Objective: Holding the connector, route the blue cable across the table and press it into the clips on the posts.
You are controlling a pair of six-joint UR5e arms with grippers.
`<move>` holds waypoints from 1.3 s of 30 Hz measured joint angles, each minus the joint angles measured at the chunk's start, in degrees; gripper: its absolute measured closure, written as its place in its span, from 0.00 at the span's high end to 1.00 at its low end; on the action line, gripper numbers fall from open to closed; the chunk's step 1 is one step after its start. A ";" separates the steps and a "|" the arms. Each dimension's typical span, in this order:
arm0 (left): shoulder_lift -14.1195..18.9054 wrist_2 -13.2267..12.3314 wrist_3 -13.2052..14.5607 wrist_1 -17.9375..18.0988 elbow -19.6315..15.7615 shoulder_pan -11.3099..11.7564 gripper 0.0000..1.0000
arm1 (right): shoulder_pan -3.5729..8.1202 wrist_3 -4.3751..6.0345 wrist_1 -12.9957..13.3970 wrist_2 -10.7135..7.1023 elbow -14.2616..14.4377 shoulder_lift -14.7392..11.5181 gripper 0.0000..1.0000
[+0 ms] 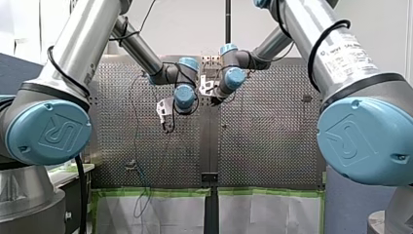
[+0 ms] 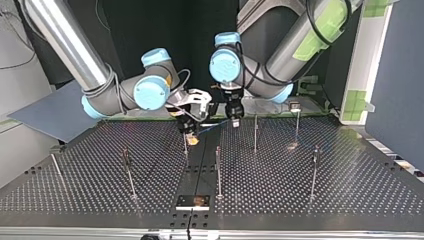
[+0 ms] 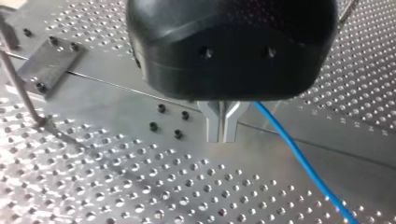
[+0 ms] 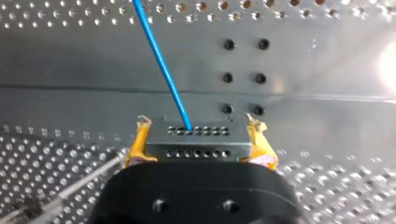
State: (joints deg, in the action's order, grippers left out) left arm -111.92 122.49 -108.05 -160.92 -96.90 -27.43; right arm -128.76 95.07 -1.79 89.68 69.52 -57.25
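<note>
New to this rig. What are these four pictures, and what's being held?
Two robot arms work over a perforated metal table carrying thin upright posts. The front view looks from behind the arms. The top view faces them from across the table, so the sides swap. The other two views come from wrist cameras. In the right wrist view, the right arm's jaws, with yellow pads, clamp a metal connector, and a blue cable leaves it. In the left wrist view, the left arm's jaws are closed with the cable running beside them. Whether they grip it does not show.
</note>
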 joint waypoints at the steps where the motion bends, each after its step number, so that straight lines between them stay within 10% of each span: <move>1: 0.52 0.04 -0.01 -0.08 -0.41 -0.02 0.00 | 0.05 0.03 -0.13 0.05 0.06 -0.46 0.00; 32: 15.71 -4.92 3.04 1.88 -1.22 -0.96 0.00 | 1.23 0.31 -3.79 -1.23 3.32 -16.20 0.00; 39: 14.78 -7.50 3.05 2.33 0.26 0.07 0.00 | 1.90 0.10 -3.56 -2.38 3.32 -18.54 0.00</move>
State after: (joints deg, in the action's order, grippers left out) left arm -97.14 114.99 -105.00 -158.59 -96.64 -27.37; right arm -126.86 95.17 -5.35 87.30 72.83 -75.79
